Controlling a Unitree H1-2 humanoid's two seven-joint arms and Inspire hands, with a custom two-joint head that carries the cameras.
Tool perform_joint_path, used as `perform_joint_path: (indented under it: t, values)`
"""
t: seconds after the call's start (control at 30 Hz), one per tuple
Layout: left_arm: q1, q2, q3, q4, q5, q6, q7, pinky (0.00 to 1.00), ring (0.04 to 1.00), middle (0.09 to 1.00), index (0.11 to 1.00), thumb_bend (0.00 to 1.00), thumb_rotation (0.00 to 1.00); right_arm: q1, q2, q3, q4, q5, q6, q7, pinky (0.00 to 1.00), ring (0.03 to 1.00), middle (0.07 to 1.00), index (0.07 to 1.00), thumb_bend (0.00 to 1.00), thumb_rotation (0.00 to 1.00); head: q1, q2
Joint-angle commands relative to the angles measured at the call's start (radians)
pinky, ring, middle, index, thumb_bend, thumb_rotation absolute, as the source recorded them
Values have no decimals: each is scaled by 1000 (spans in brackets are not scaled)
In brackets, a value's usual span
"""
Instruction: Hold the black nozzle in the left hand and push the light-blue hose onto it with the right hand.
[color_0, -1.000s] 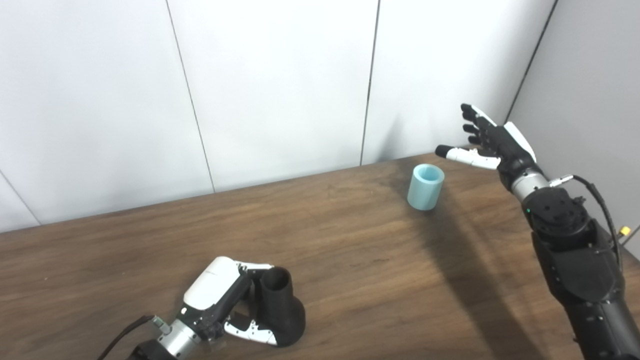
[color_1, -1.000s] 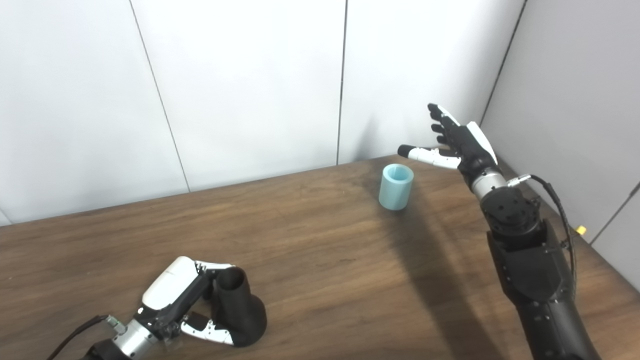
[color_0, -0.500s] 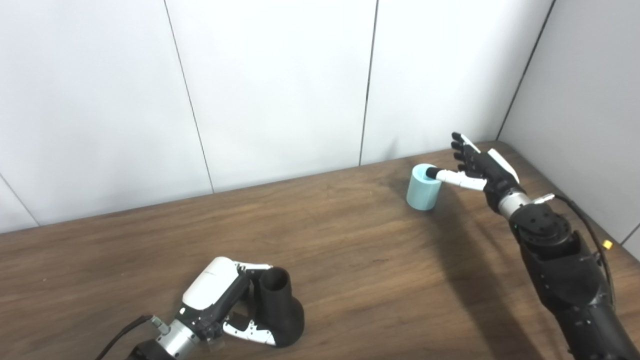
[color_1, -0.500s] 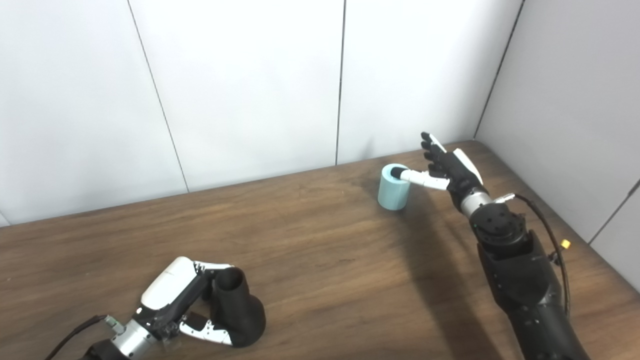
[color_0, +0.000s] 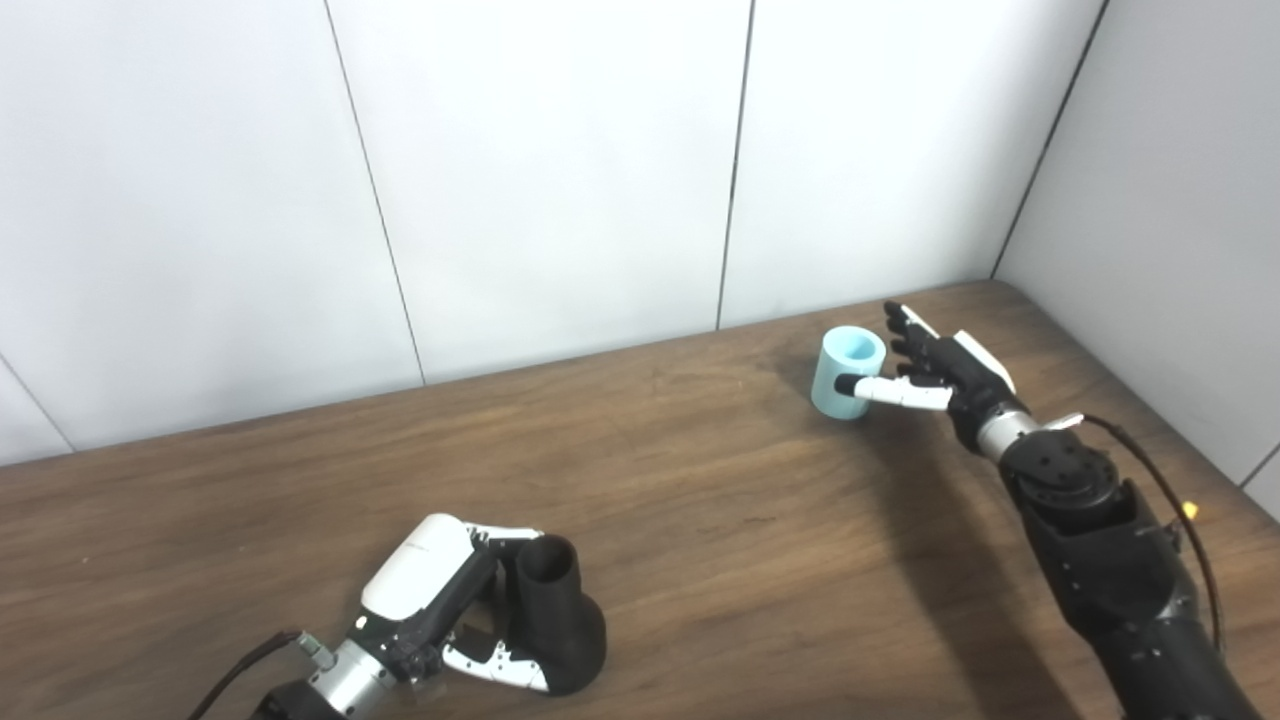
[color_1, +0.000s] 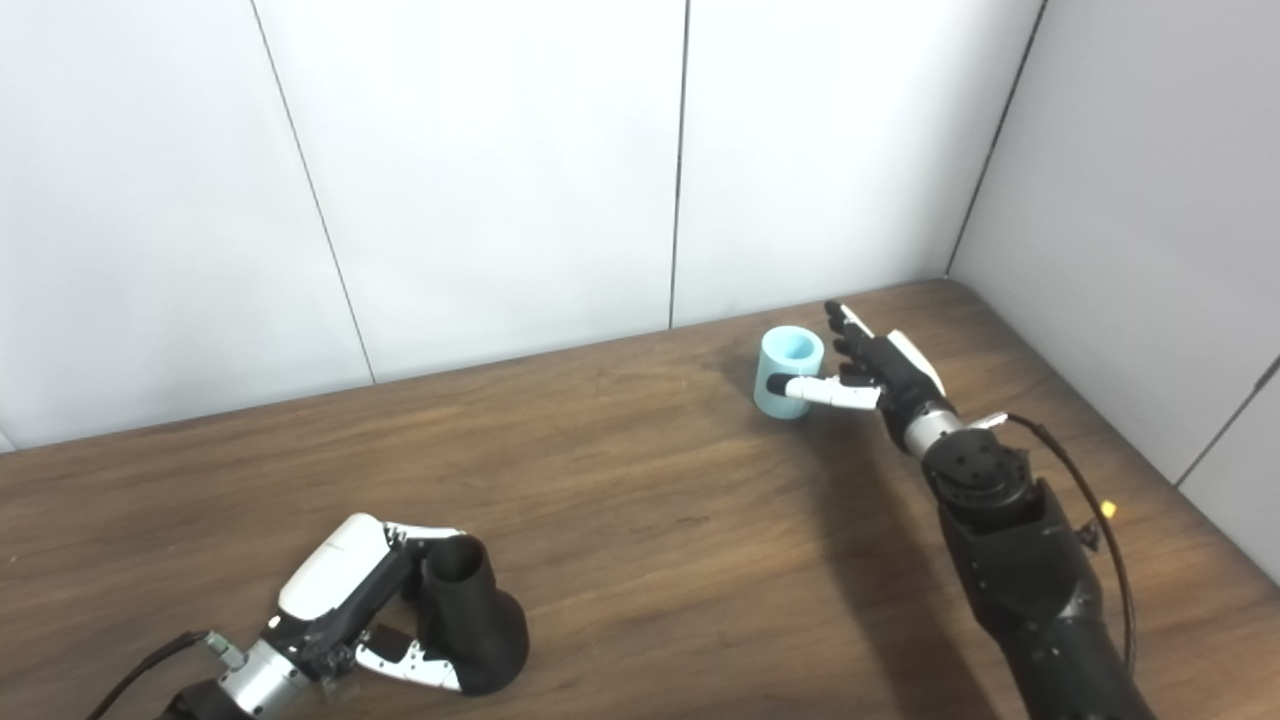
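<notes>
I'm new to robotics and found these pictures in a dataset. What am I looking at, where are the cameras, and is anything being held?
This is a humanoid robot with two arms at a wooden table. Both pictures come from two cameras side by side on its head, so they show one scene from slightly different spots. Near the bottom, the left hand is wrapped around a black nozzle that stands on the table. Far across, by the wall, the right hand is open beside a light-blue hose piece, a short upright tube. Its thumb lies across the tube's front, its fingers are spread behind, and it has not gripped the tube yet.
</notes>
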Motion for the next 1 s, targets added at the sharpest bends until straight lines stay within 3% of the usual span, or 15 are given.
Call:
perform_joint_path:
  t: [0.0, 0.37, 0.67, 0.8, 0.97]
  values:
    - [138, 64, -37, 78, 31, 12, -60, 312, 389, 430, 519, 500, 0, -32, -21, -12, -16, 13, -63, -6, 923, 977, 1000, 1000, 903, 367, -1, 1]
    - [153, 75, -33, 64, 29, 12, -72, 328, 392, 436, 522, 500, 0, -48, 22, -13, 3, 26, -50, -33, 909, 971, 1000, 1000, 812, 163, 4, 10]
    - [165, 77, -30, 46, 21, 12, -90, 322, 390, 430, 519, 500, 0, -56, 41, 3, 44, 3, -67, -67, 885, 898, 969, 999, 827, 131, 21, 17]
    - [173, 79, -22, 41, 25, 13, -103, 323, 393, 428, 518, 500, 0, -63, 74, -11, 67, -12, -72, -134, 826, 814, 928, 966, 813, 56, 21, 17]
    - [182, 82, -14, 29, 29, 13, -110, 324, 393, 429, 519, 500, 0, -71, 105, -4, 92, -51, -70, -215, 655, 699, 876, 968, 771, 1, 29, 25]
